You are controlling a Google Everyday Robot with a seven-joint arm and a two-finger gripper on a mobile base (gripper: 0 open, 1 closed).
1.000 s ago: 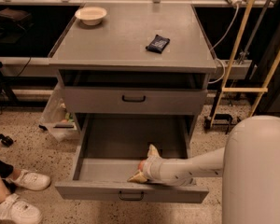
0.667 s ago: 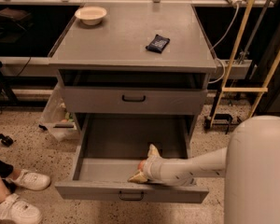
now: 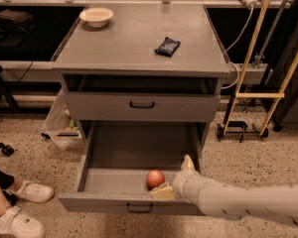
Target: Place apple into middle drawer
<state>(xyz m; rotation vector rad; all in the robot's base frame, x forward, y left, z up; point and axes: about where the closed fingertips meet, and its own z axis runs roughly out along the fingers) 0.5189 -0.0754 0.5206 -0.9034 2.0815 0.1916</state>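
The apple (image 3: 155, 178), round and orange-red, lies on the floor of the pulled-out middle drawer (image 3: 134, 148), near its front wall and right of centre. My gripper (image 3: 172, 178) reaches into the drawer from the right, just beside the apple. It is open: one pale finger (image 3: 187, 162) points up and back, the other (image 3: 162, 192) lies low by the drawer's front, under the apple's right side. The apple rests on the drawer floor and is not clamped.
A closed drawer front (image 3: 142, 104) with a dark handle sits above the open one. On the cabinet top are a white bowl (image 3: 96, 16) and a dark blue snack packet (image 3: 167, 46). A person's white shoes (image 3: 20, 207) are at the lower left. A yellow-framed cart (image 3: 253, 93) stands to the right.
The apple was hidden by the gripper before and now shows on the drawer floor. The gripper has drawn back slightly to the right, away from it.
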